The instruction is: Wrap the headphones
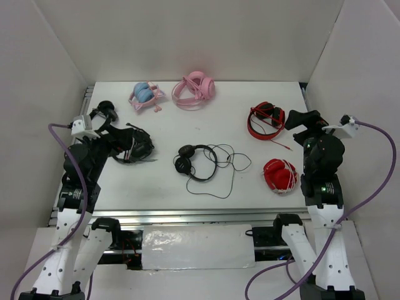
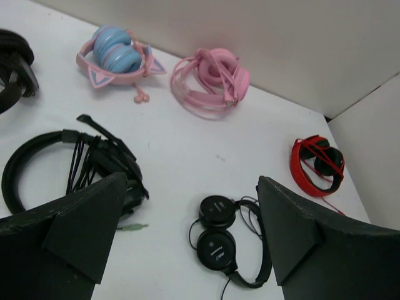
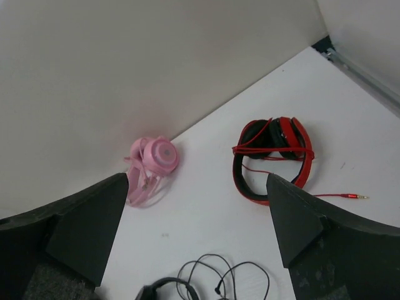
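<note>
The headphones [image 1: 183, 165] are found near the middle of the bench [image 1: 250, 187], a little left of centre in the top view, with the two earcups stacked at the left and the thin headband bowed out toward the right. The cable [image 1: 232, 164] is spread in loose loops from the band toward the right of the frame, with one strand trailing down toward the near edge. The left end effector [image 2: 192, 187] is held wide apart with nothing between its fingers. In its own view the earcups are seen at the lower centre, just inside the right finger, so the target lies ahead and slightly to the right of it. The right end effector [image 3: 197, 181] is likewise spread wide and empty, and in its view only the cable loops and a sliver of the band are caught at the bottom edge. The left arm is judged the nearer to the earcups and the right arm the nearer to the cable. The bulkier black headset [image 1: 134, 147], lying beside the left arm, is to be passed over.
</note>
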You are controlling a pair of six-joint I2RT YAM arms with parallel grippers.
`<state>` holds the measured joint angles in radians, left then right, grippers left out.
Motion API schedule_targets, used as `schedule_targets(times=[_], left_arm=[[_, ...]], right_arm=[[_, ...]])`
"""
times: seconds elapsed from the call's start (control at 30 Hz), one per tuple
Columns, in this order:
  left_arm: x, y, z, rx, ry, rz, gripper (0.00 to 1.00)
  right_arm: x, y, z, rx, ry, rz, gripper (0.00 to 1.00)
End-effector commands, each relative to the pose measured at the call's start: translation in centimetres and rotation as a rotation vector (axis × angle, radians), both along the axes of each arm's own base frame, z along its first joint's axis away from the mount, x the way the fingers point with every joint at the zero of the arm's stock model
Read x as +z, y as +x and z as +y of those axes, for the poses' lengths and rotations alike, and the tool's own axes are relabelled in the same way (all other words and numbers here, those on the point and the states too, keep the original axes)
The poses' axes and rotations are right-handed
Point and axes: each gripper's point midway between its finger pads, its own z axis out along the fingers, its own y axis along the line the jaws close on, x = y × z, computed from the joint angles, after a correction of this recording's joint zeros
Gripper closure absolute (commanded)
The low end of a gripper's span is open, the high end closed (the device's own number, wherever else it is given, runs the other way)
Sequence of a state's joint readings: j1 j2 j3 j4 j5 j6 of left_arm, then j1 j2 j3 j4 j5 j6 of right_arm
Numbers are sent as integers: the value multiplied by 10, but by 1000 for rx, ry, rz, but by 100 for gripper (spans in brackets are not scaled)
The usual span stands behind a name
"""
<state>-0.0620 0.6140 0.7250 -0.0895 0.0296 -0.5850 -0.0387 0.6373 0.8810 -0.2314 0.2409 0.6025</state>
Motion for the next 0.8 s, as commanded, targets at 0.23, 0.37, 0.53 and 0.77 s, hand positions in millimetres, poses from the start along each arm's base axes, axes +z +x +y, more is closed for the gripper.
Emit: schedule_targets(times=[0.23,0.37,0.53,0.77], left_arm=[[-10,-9,-5,-24,-28,70,1],[-9,-14,0,6,-26,99,1],[-6,-24,2,18,-19,124,1],[-14,-36,22,130,-10,178,1]], right_arm=[[25,39,73,485,-459,-19,0],[35,62,134,820,-593,-39,0],[25,99,203,1036,-871,-29,0],[-56,102,253,1284,-1040,-28,0]])
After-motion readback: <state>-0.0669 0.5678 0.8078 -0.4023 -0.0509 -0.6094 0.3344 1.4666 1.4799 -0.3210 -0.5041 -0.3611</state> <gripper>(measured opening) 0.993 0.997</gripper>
